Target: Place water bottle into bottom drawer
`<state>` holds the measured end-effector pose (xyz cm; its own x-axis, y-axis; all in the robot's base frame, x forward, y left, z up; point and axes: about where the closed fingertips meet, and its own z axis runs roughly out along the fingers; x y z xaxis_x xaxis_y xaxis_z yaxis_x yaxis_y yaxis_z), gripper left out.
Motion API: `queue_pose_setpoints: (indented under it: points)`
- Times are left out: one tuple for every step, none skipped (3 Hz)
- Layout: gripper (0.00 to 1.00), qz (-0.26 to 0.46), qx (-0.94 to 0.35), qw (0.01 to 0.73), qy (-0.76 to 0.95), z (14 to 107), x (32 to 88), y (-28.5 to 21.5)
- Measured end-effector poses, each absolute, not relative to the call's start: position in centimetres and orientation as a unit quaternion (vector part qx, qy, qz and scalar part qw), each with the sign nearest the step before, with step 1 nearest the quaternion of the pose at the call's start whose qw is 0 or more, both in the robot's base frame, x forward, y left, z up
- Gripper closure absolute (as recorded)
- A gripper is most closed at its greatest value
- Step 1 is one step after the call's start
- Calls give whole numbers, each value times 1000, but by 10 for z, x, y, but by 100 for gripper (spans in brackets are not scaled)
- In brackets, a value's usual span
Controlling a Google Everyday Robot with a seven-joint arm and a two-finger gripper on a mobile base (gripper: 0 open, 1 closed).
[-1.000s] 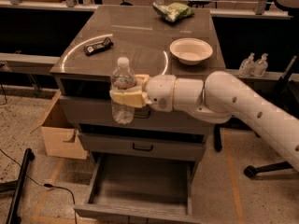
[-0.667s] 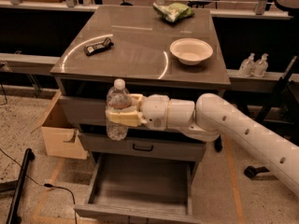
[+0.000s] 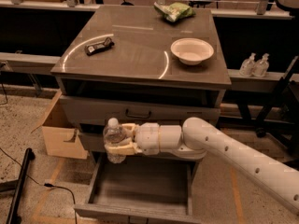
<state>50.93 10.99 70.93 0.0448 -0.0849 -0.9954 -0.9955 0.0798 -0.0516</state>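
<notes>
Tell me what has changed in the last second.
The gripper, fingers still closed on the water bottle, has carried it down and slightly left, from table height to level with the middle drawer, over the open bottom drawer. Nothing was let go. The bowl, black device and green bag stayed put.

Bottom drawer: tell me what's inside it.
The bottom drawer shows only a bare grey floor. Its back left corner cannot be seen: it is covered by the hand, which grips the water bottle over that corner.
</notes>
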Motion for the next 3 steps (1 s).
queue_pose_setpoints:
  points:
    - [100,432,-527,494,540,655,503,109]
    - [100,430,-528,492,542,648,503,108]
    - [100,421,-527,497,547,635,504,106]
